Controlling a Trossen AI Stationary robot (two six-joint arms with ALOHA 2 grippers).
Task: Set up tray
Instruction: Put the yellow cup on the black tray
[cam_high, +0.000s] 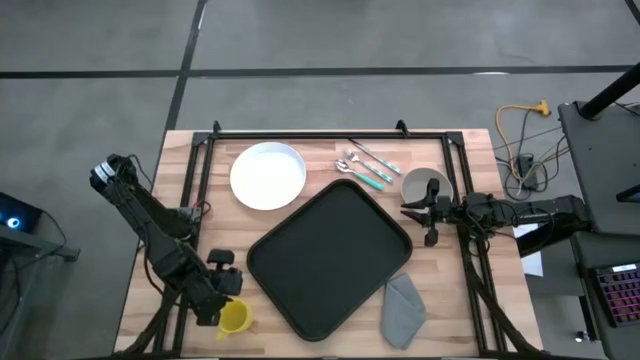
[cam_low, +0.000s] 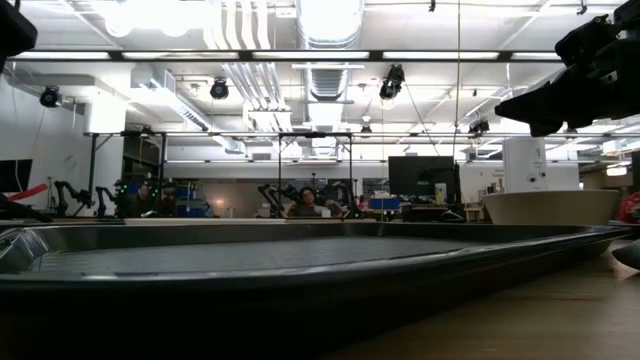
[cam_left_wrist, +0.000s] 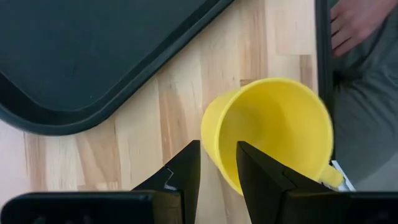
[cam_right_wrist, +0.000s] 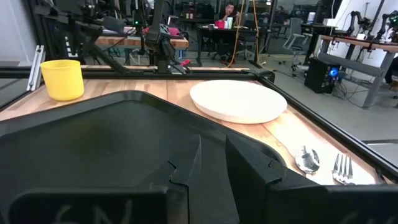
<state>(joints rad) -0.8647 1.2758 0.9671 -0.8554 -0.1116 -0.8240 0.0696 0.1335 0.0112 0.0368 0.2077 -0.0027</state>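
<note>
The black tray (cam_high: 330, 258) lies flat and skewed at the table's middle. My left gripper (cam_high: 225, 285) hovers at the near left, just off the tray's left corner and beside the upright yellow cup (cam_high: 233, 317). In the left wrist view its fingers (cam_left_wrist: 217, 165) are slightly open, with the cup's rim (cam_left_wrist: 214, 134) showing past the gap. My right gripper (cam_high: 408, 211) hangs above the tray's right corner, pointing left. It is narrowly open over the tray (cam_right_wrist: 93, 143) and raised off it in the low view (cam_low: 540, 105).
A white plate (cam_high: 268, 176) rests on the wood beyond the tray, with cutlery (cam_high: 365, 165) and a grey bowl (cam_high: 425, 185) to its right. A grey cloth (cam_high: 403, 305) lies at the near right. A black frame rail (cam_high: 330, 134) borders the table. A person's hand (cam_left_wrist: 351, 25) shows past the edge.
</note>
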